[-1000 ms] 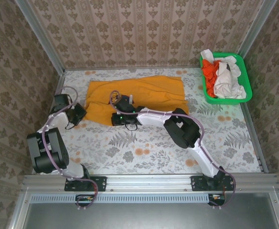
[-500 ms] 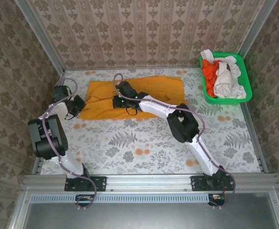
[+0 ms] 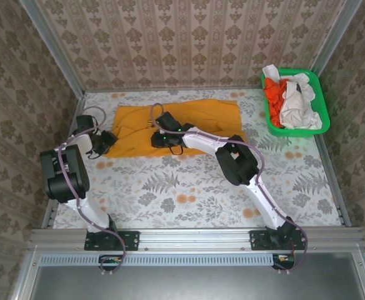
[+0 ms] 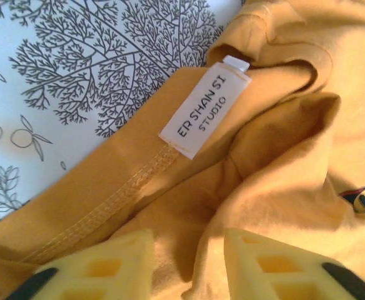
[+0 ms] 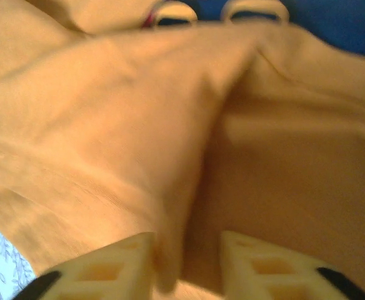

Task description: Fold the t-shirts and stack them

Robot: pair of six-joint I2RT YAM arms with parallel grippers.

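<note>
Left gripper [image 4: 187, 244] and right gripper [image 5: 185, 247] both pinch the mustard t-shirt [image 3: 201, 115] at the table's [image 3: 189, 187] far edge. Move them evenly.

You look at damask wallpaper [image 3: 189, 37] on three sides of the table [image 3: 189, 200], whose pale cloth carries grey ferns and orange fruit. Metal posts [image 3: 52, 47] stand in the far corners, an aluminium rail [image 3: 195, 236] edges the near side, and the light is even.

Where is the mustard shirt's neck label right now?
In the left wrist view, the white neck label sits on the mustard t-shirt collar, just beyond the left gripper, beside the bare floral table.
</note>
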